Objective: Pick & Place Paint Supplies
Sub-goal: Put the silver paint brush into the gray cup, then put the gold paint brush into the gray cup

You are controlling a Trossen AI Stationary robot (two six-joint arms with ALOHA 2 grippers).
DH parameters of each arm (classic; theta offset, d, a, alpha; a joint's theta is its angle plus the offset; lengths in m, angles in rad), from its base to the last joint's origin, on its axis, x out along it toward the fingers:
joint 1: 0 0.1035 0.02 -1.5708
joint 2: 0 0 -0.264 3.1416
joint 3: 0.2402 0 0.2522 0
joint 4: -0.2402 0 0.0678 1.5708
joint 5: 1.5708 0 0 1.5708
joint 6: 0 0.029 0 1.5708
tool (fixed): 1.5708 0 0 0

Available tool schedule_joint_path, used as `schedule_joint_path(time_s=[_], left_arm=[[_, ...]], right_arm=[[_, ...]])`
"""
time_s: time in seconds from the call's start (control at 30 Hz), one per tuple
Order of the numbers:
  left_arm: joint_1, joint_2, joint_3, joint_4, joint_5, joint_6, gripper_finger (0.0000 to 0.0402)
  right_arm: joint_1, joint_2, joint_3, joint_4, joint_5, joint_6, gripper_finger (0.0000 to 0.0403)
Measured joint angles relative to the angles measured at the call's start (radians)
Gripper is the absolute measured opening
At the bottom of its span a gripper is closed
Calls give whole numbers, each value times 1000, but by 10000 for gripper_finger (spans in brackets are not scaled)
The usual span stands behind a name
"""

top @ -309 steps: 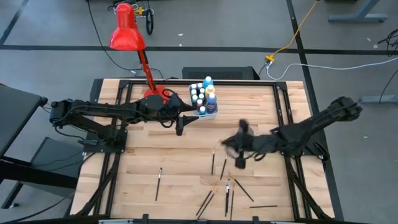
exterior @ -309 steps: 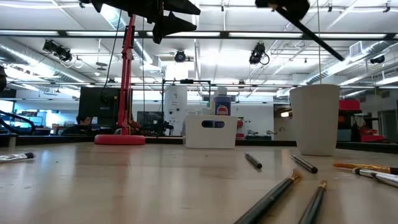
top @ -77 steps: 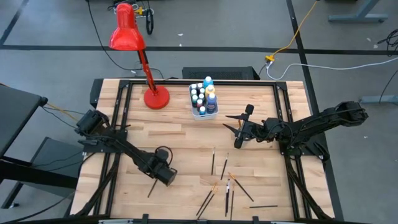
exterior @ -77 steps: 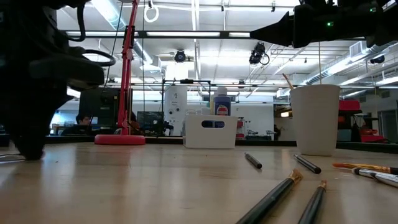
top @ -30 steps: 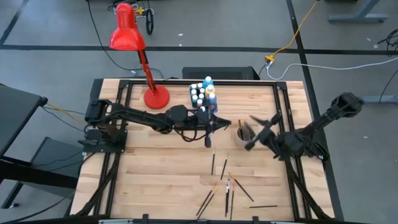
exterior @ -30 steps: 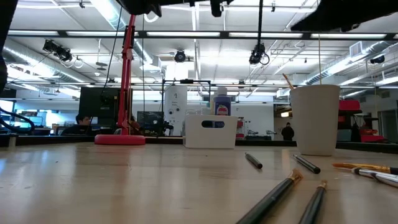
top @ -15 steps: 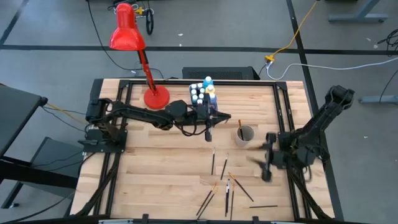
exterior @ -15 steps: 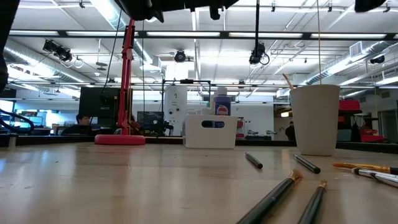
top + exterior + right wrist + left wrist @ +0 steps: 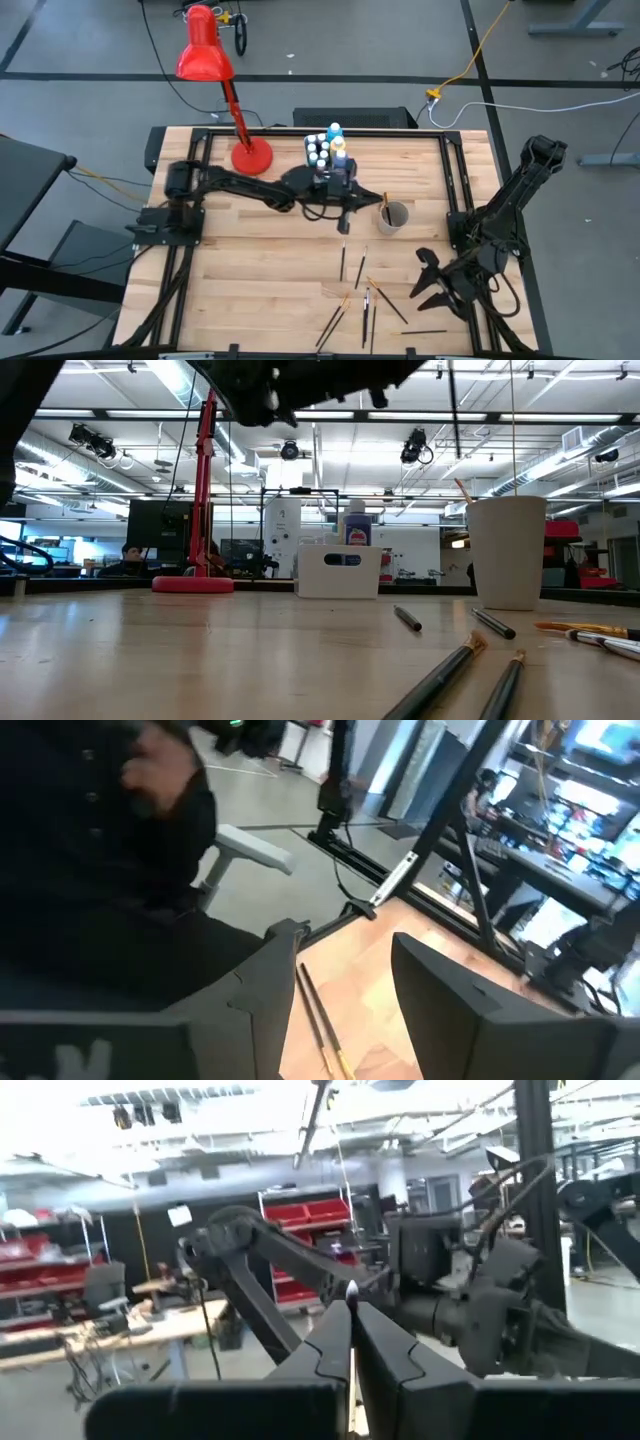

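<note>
Left gripper [image 9: 345, 222]: reaches out over mid-table, between tub [image 9: 327, 181] and cup [image 9: 393, 216]. Jaws pressed together on a thin brush [image 9: 452, 405], which hangs upright, high above the table in the low view. Wrist view shows the two fingers [image 9: 335, 1342] meeting with no gap.

Right gripper [image 9: 432, 282]: over the near right part of the table, beside the scattered brushes [image 9: 362, 296]. Jaws parted, nothing between them. One brush [image 9: 318, 1015] lies on the wood just ahead of its fingers.

Progress, by my reading: partway. Bottles [image 9: 325, 152] stand packed in the white tub at the far edge, next to the lamp base [image 9: 251, 157]. Cup holds at least one brush [image 9: 385, 203] leaning on its rim. Roughly eight or more brushes lie loose on the near half of the table; these remain. The held brush looks bound for the cup.

Writing: the tall bottle [image 9: 355, 525] carries a red and blue label; text too small to read. No other legible marks.
</note>
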Motion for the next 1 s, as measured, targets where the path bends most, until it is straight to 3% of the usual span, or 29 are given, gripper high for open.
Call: schedule_joint_path(time_s=[0.2,0.37,0.53,0.67,0.83,1.0], left_arm=[[5,189,162,4,22,-16,7],[17,257,226,-59,3,-46,13],[26,259,230,-264,-69,-71,39],[20,258,230,-261,-143,-62,59],[4,252,230,-269,-147,-3,82],[-27,161,229,-360,-104,-15,101]], right_arm=[[-1,0,0,-3,53,16,169],[-1,0,0,-7,52,35,169],[-1,0,0,-12,51,48,169],[-1,0,0,-12,50,48,169],[-1,0,0,-11,53,42,169],[-1,0,0,-11,53,40,169]])
